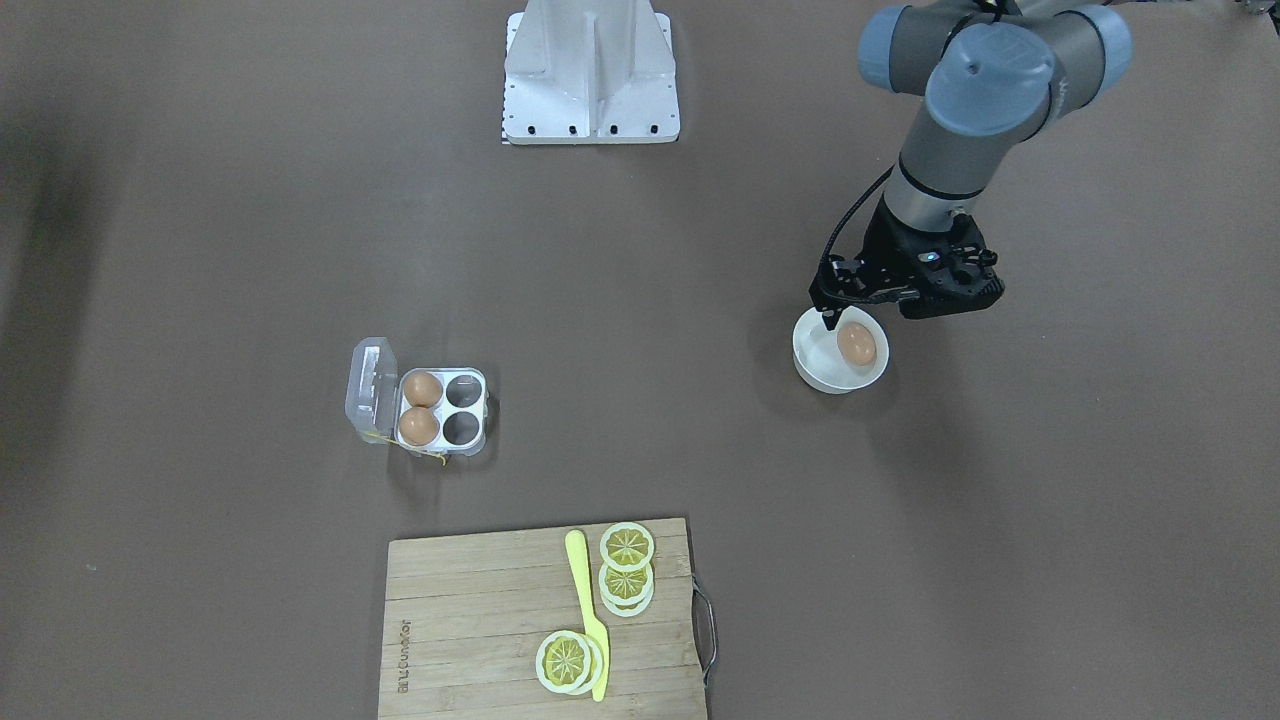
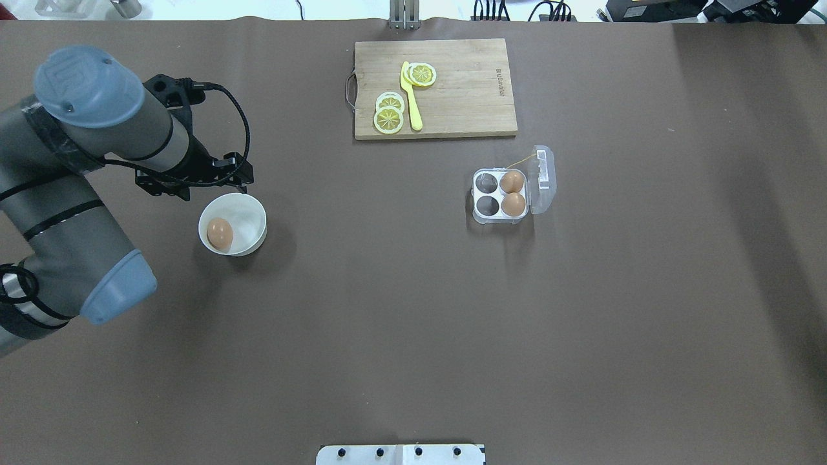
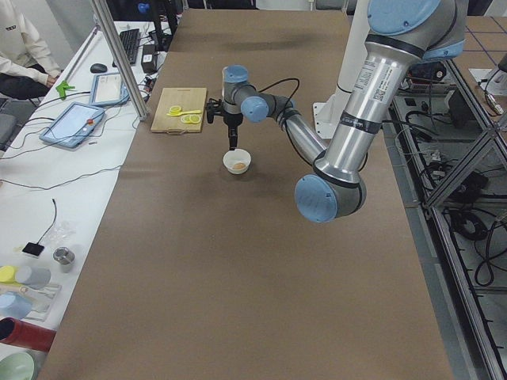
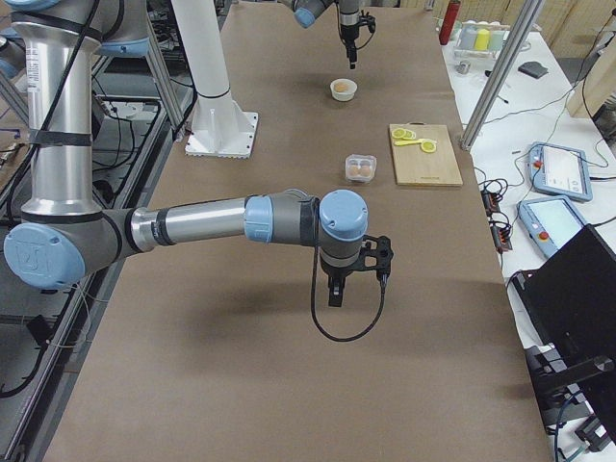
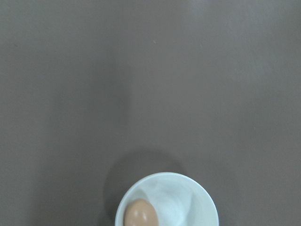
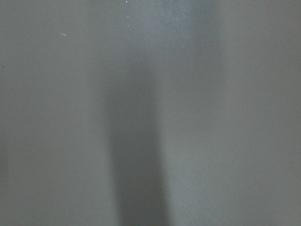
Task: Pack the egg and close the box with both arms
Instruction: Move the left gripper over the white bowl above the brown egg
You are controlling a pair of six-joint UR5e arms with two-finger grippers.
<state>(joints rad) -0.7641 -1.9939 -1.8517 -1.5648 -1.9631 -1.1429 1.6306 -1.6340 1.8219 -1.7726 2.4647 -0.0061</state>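
One egg (image 1: 857, 344) lies in a white bowl (image 1: 812, 372) on the robot's left side; it also shows in the overhead view (image 2: 219, 233) and the left wrist view (image 5: 140, 214). My left gripper (image 1: 830, 318) hangs just above the bowl's far rim with its fingers open and holds nothing. The clear box (image 1: 445, 405) stands with its lid (image 1: 370, 385) open. It holds two eggs in the cells next to the lid, and the other two cells are empty. My right gripper (image 4: 334, 296) shows only in the exterior right view, above bare table, and I cannot tell its state.
A wooden cutting board (image 1: 480, 620) with lemon slices (image 1: 627, 547) and a yellow knife (image 1: 585, 600) lies at the table's far side from the robot. A white metal stand (image 1: 592, 70) is at the robot's base. The table is brown.
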